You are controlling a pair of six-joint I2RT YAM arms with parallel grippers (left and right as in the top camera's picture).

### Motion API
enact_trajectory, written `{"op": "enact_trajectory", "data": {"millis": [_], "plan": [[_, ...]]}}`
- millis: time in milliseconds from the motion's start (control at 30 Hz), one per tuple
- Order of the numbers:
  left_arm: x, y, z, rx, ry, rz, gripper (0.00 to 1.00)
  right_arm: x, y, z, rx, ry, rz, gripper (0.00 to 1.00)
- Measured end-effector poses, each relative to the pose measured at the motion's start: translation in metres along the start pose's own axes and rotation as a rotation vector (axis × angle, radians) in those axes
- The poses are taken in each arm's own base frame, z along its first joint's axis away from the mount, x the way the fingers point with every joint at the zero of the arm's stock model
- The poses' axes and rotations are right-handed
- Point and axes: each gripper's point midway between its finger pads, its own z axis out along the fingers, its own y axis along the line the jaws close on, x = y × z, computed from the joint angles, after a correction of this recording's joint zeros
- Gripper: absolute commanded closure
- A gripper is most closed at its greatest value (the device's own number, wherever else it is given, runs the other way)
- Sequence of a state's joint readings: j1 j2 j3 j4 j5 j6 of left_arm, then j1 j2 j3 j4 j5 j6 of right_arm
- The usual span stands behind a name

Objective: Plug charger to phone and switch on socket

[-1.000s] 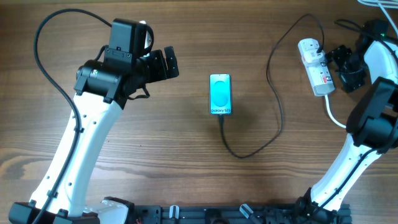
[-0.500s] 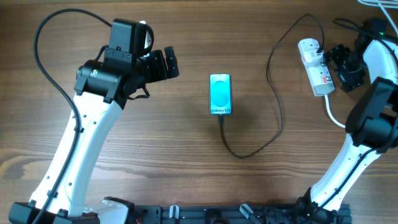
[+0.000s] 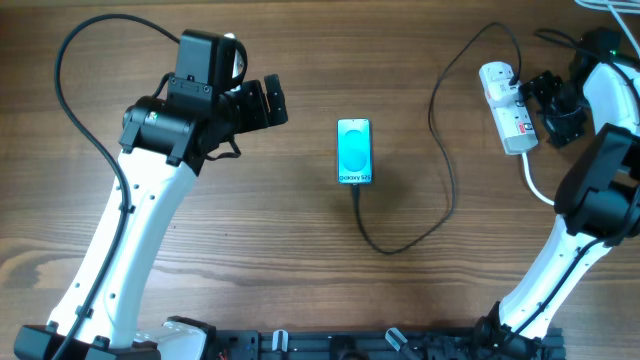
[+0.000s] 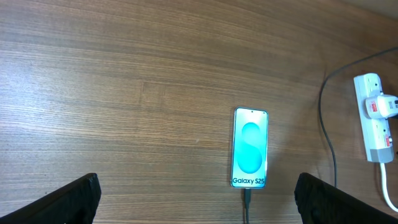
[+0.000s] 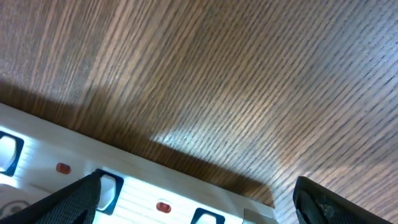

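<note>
The phone (image 3: 354, 151) is seen lying flat and screen-up near the middle of the desk (image 3: 300, 260), its long sides pointing toward the far and near edges. The charger (image 3: 443, 180) is met at the phone's near short edge by its dark plug tip; whether the tip is fully seated cannot be told. From there the black cable is looped toward the near edge, then carried back to the socket (image 3: 507, 120), which lies toward the far right corner.

The left gripper (image 3: 272, 103) is held spread wide and empty, well apart from the phone on its left. The right gripper (image 3: 545, 108) is likewise spread and empty, just beside the socket's right flank; in the right wrist view 2 small red indicator lights are visible close below it.

The phone is judged light and slick on the wood, best steadied by its 2 long edges. The cable is thin and limp, so only the stiff plug tip is worth pinching. The socket is probably light enough to slide when a switch is pressed, so a short push with 1 fingertip is advised.

Broad bare wood is offered left of the phone. The right side is crowded: the cable loop and the thick white cord (image 3: 536, 185) can be snagged near the right edge
</note>
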State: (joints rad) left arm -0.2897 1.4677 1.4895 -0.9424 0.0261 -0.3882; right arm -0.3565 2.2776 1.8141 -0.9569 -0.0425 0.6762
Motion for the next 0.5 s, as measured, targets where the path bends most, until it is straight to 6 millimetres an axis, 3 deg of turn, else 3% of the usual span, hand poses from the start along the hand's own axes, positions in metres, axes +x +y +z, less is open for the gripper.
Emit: {"op": "enact_trajectory", "data": {"millis": [500], "plan": [[0.000, 0.000, 0.000, 0.000, 0.000, -0.001, 0.00, 0.032, 0.003, -0.006, 0.031, 0.092, -0.091, 0.00]]}}
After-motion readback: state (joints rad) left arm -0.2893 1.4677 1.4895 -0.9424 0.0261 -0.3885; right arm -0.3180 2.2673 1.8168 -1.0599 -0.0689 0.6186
